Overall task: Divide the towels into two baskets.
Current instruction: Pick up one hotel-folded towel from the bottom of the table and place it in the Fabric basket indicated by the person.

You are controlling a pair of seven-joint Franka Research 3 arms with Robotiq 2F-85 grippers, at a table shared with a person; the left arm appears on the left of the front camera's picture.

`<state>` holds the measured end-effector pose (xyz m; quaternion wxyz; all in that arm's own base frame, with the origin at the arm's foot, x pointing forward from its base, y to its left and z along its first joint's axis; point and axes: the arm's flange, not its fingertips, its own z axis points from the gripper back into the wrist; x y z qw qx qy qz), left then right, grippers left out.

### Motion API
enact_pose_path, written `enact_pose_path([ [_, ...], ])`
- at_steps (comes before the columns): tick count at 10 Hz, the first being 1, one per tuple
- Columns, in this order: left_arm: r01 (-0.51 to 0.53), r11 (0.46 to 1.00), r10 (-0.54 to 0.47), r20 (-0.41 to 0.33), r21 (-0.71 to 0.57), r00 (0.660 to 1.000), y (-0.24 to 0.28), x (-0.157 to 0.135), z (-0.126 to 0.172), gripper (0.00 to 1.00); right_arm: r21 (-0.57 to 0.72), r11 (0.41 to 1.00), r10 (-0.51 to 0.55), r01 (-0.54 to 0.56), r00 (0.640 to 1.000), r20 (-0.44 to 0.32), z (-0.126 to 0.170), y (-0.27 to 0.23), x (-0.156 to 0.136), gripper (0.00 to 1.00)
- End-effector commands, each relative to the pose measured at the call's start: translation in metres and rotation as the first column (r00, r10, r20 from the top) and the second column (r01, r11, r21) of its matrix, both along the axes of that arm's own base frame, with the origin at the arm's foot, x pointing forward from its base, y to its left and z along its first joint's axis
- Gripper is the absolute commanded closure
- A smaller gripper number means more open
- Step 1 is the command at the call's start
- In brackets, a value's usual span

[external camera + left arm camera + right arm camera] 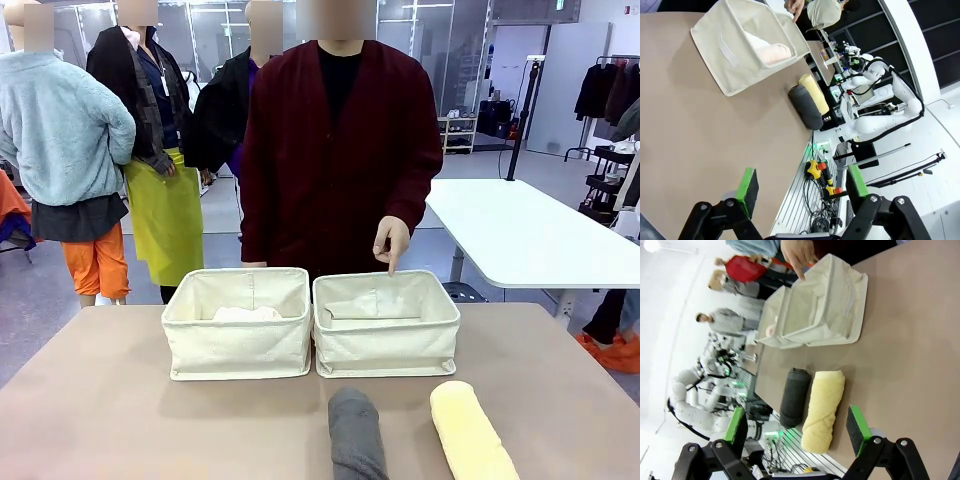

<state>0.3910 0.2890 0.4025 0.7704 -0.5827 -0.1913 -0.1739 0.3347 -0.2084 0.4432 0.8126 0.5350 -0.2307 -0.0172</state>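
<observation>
The towels (pixel 248 314) are half sorted: one lies in the left basket (pixel 236 350) mid-frame, the grey towel (pixel 357 435) and yellow towel (pixel 472 432) wait on the surface (pixel 100 400) lower right, left tool (pixel 802 182) and right tool (pixel 796 425) gaping empty.

A robotics lab: emergency-stop buttons (pixel 816 169) and cables (pixel 810 192) line the near edge of the tan surface (pixel 100 400) beside the robot's left hand (pixel 800 170), while glass partitions (pixel 420 40), a white table (pixel 530 240) and a clothes rack (pixel 605 90) ring the grey floor (pixel 30 310).

Left basket (pixel 235 350) holds 1 pale towel (pixel 248 314), right basket (pixel 385 350) none; grey towel (pixel 356 435), yellow towel (pixel 470 430) lie outside.
</observation>
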Motion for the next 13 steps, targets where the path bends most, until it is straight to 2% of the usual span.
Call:
enact_pose_path([
  [1, 0.008, 1.000, -0.008, 0.013, -0.006, 1.000, 0.000, -0.006, 0.004, 0.11, -0.163, 0.984, 0.065, -0.078, 0.994, -0.089, 0.018, 0.040, 0.019, 0.00],
  [3, 0.008, 1.000, -0.008, 0.013, -0.006, 1.000, 0.000, -0.006, 0.004, 0.11, -0.299, 0.943, 0.097, -0.145, 0.981, -0.170, 0.024, 0.087, 0.027, 0.00],
  [5, 0.008, 1.000, -0.008, 0.013, -0.006, 1.000, 0.000, -0.006, 0.004, 0.11, -0.386, 0.911, 0.062, -0.147, 0.972, -0.225, 0.018, 0.136, 0.030, 0.00],
  [7, 0.008, 1.000, -0.008, 0.013, -0.006, 1.000, 0.000, -0.006, 0.004, 0.11, -0.435, 0.894, -0.023, -0.104, 0.961, -0.277, -0.002, 0.182, 0.030, 0.00],
  [10, 0.008, 1.000, -0.008, 0.013, -0.006, 1.000, 0.000, -0.006, 0.004, 0.11, -0.529, 0.840, -0.072, -0.119, 0.942, -0.327, -0.038, 0.243, 0.027, 0.00],
  [13, 0.008, 1.000, -0.008, 0.013, -0.006, 1.000, 0.000, -0.006, 0.004, 0.11, -0.588, 0.800, -0.122, -0.122, 0.926, -0.358, -0.071, 0.276, 0.020, 0.00],
])
